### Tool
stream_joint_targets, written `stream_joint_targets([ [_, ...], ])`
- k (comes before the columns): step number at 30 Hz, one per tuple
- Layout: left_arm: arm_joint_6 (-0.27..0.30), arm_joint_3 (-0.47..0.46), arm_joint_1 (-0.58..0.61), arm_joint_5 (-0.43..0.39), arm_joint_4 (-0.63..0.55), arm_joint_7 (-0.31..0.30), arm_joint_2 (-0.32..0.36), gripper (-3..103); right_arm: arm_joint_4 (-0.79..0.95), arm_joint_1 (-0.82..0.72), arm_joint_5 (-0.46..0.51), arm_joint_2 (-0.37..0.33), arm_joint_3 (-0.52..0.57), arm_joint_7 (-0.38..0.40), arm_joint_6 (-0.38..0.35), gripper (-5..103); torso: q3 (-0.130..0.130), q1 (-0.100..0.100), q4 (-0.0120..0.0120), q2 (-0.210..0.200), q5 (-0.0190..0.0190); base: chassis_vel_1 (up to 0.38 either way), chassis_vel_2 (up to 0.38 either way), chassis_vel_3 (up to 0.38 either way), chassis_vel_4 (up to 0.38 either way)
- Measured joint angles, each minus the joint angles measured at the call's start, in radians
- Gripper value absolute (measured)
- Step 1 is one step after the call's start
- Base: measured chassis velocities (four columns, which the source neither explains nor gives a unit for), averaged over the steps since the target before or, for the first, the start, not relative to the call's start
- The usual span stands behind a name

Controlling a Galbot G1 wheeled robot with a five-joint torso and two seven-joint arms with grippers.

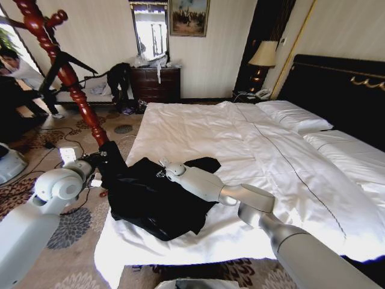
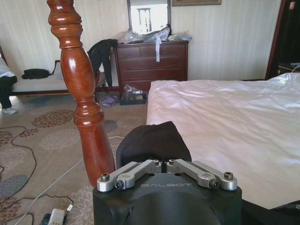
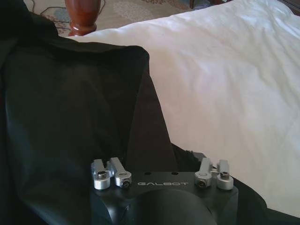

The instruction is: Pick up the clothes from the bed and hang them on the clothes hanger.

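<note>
Right gripper (image 1: 161, 166) spread open, low over the clothes (image 1: 153, 195) at the bed's (image 1: 240, 144) near left corner. Left gripper (image 2: 166, 165) pinched closed on a fold of the clothes at the bed's left edge. Behind it, clothes hanger (image 1: 63, 69) upright on carpet.

A large black coat (image 1: 153, 195) is spread crumpled at the near corner of the white-duveted bed (image 1: 240, 144), beside the red-brown turned-wood coat stand (image 1: 66, 75).
</note>
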Motion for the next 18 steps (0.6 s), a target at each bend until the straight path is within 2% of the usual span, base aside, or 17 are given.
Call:
stream_joint_targets([
  [1,0.000,0.000,0.001,0.000,0.000,-0.001,0.000,0,0.000,0.000,-0.003,-0.002,0.003,0.000,-0.006,68,0.000,0.000,0.0000,0.000,0.0000,0.000,0.000,0.000,0.000],
  [2,0.000,0.000,0.001,0.000,0.000,-0.001,0.000,0,0.000,0.000,-0.003,-0.002,0.003,0.000,-0.006,68,0.000,0.000,0.0000,0.000,0.0000,0.000,0.000,0.000,0.000],
  [5,0.000,0.000,0.003,-0.002,0.000,-0.006,0.002,0,0.002,0.000,-0.008,-0.008,0.005,0.000,-0.008,51,0.000,0.000,0.0000,0.000,0.0000,0.000,0.000,0.000,0.000],
  [7,0.000,0.000,0.004,-0.003,0.000,-0.007,0.003,0,0.005,0.000,-0.008,-0.011,0.005,0.000,-0.007,51,0.000,0.000,0.0000,0.000,0.0000,0.000,0.000,0.000,0.000],
  [8,0.000,0.000,0.004,-0.004,0.000,-0.008,0.005,0,0.010,0.000,-0.008,-0.016,0.005,0.000,-0.003,46,0.000,0.000,0.0000,0.000,0.0000,0.000,0.000,0.000,0.000],
  [9,0.000,0.000,0.004,-0.006,0.000,-0.010,0.006,0,0.014,0.000,-0.007,-0.021,0.005,0.001,0.007,35,0.000,0.000,0.0000,0.000,0.0000,0.000,0.000,0.000,0.000],
  [11,0.001,0.000,0.005,-0.008,-0.001,-0.011,0.007,0,0.017,0.000,-0.007,-0.026,0.005,0.001,0.018,35,0.000,0.000,0.0000,0.000,0.0000,0.000,0.000,0.000,0.000],
  [14,0.001,0.000,0.008,-0.010,-0.003,-0.014,0.010,0,0.031,0.003,-0.001,-0.052,0.008,0.003,0.053,19,0.000,0.000,0.0001,0.000,0.0001,0.000,0.000,0.000,0.000],
  [15,0.001,0.000,0.008,-0.010,-0.003,-0.014,0.010,0,0.031,0.003,-0.001,-0.052,0.008,0.003,0.053,19,0.000,0.000,0.0001,0.000,0.0001,0.000,0.000,0.000,0.000],
  [17,0.001,0.000,0.010,-0.011,-0.004,-0.016,0.012,0,0.060,0.008,0.013,-0.083,0.017,0.014,0.062,8,0.000,0.000,0.0000,0.000,0.0001,0.000,0.000,0.000,0.000],
  [18,0.001,0.000,0.011,-0.013,-0.005,-0.016,0.012,0,0.080,0.010,0.022,-0.101,0.022,0.022,0.064,8,0.000,0.000,0.0000,0.000,0.0001,0.000,0.000,0.000,0.000],
])
